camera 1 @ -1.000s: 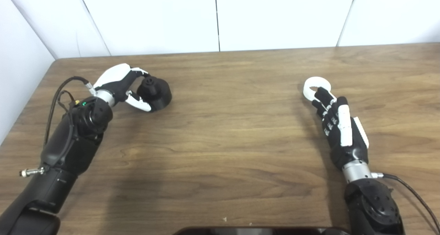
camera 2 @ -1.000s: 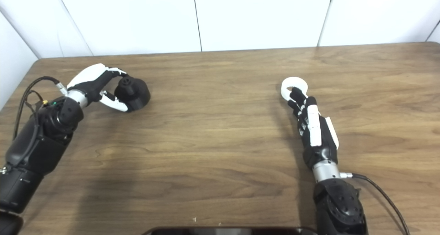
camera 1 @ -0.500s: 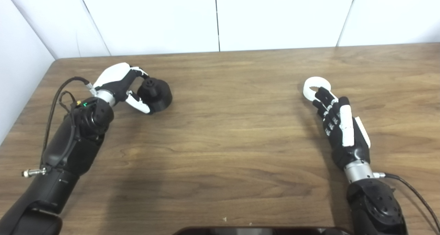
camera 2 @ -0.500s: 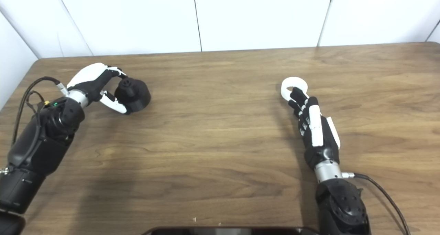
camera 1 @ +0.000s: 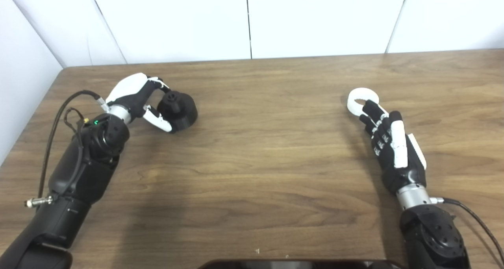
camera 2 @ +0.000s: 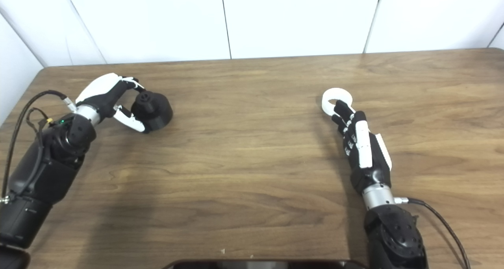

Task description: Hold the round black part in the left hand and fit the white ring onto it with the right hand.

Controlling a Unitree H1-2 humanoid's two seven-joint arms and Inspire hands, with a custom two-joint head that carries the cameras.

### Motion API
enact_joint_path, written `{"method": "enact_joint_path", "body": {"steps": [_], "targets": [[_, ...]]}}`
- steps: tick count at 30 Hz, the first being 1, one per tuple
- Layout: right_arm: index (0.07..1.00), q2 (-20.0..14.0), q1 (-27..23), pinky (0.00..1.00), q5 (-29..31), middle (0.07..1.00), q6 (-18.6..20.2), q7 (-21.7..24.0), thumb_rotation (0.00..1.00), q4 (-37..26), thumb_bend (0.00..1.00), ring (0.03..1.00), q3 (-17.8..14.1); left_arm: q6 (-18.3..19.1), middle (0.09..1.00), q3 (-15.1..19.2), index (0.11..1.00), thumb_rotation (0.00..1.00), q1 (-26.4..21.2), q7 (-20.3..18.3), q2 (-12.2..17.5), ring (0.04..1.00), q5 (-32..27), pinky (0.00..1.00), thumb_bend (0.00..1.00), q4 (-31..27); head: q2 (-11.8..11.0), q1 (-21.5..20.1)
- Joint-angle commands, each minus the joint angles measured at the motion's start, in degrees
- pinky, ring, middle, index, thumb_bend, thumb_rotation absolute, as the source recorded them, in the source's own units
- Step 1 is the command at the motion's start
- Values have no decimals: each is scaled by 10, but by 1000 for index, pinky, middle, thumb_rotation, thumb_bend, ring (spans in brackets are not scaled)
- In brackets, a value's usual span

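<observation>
White ring point(camera 1: 362, 100) at right hand point(camera 1: 391, 149) fingertips, black part point(camera 1: 178, 110) beside left hand point(camera 1: 136, 99)

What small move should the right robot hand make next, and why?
Probably close its fingers on the flat white plastic ring and lift it. The right robot hand lies stretched out, fingertips just overlapping the ring's near edge, and the ring still rests on the brown wooden table. The left robot hand already curls around the round black part, far to the left.

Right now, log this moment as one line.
left hand: cupping black part | right hand: open, fingertips at white ring | both parts on table
</observation>
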Motion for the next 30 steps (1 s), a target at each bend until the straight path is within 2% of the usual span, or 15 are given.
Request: {"method": "enact_joint_path", "body": {"steps": [1,7,18,26,30], "targets": [[884,-3,-13,1000,3,914,-16,5,1000,-20,556,920,-3,-7,958,6,658,132,-16,13,8,1000,3,949,824,-20,0,1],[878,-6,-15,1000,3,907,-17,6,1000,-19,553,916,-3,0,944,4,656,138,-5,-1,4,1000,-4,887,827,-59,1,2],[875,-6,-13,1000,-3,902,-15,5,1000,-21,559,908,0,8,940,-20,661,183,12,-36,1,1000,15,916,835,-131,5,3],[881,-1,-10,1000,-3,909,-11,3,1000,-26,557,916,2,16,931,-27,659,155,34,-57,-11,1000,20,926,846,-187,8,3],[878,1,-9,1000,-7,906,-10,1,1000,-27,564,909,3,-2,926,-37,657,174,42,-64,-14,1000,24,945,843,-210,10,1]]}}
